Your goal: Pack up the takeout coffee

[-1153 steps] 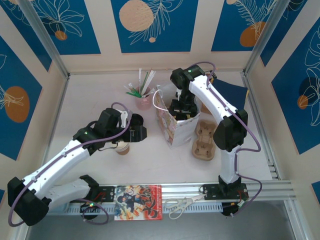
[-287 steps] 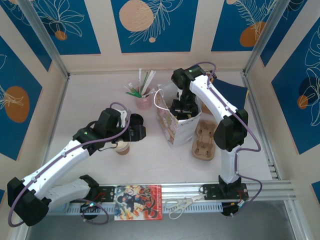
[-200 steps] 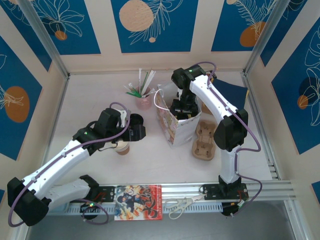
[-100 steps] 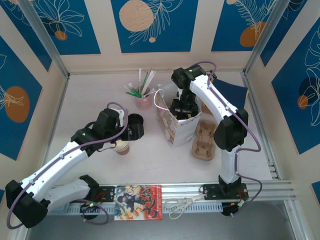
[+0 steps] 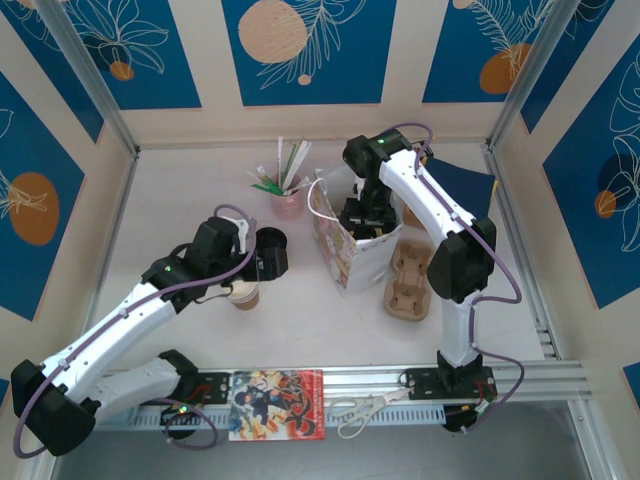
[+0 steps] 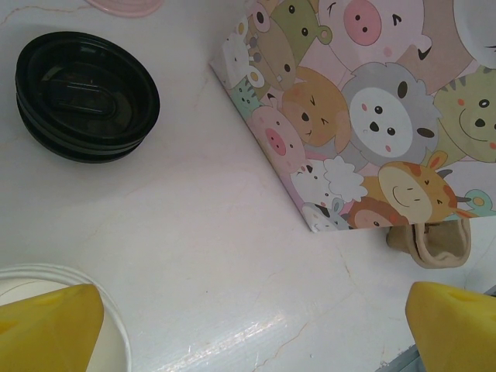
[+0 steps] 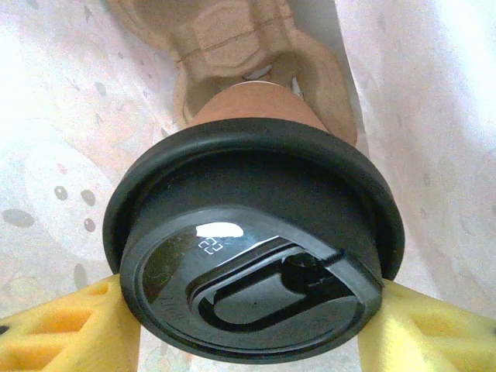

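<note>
Takeout coffee (image 5: 244, 295): unlidded, on table (image 5: 200, 200) left of centre, off-centre under left gripper (image 6: 252, 329), jaws spread. Right gripper (image 7: 252, 329): pinching lidded cup (image 7: 256, 256) inside bag (image 5: 340, 255). Risk: a descending finger strikes the rim and tips the cup.

We see the left arm (image 5: 110, 335) and the right arm (image 5: 420, 195) built alike, with white, tube-like links between bulky black joints. A thin purple cable (image 5: 516, 283) runs along each, and a small green light (image 5: 167, 268) glows on a black joint. The left gripper (image 6: 252, 325) and right gripper (image 7: 248, 318) are both tipped with yellow foam pads (image 6: 46, 325).
</note>
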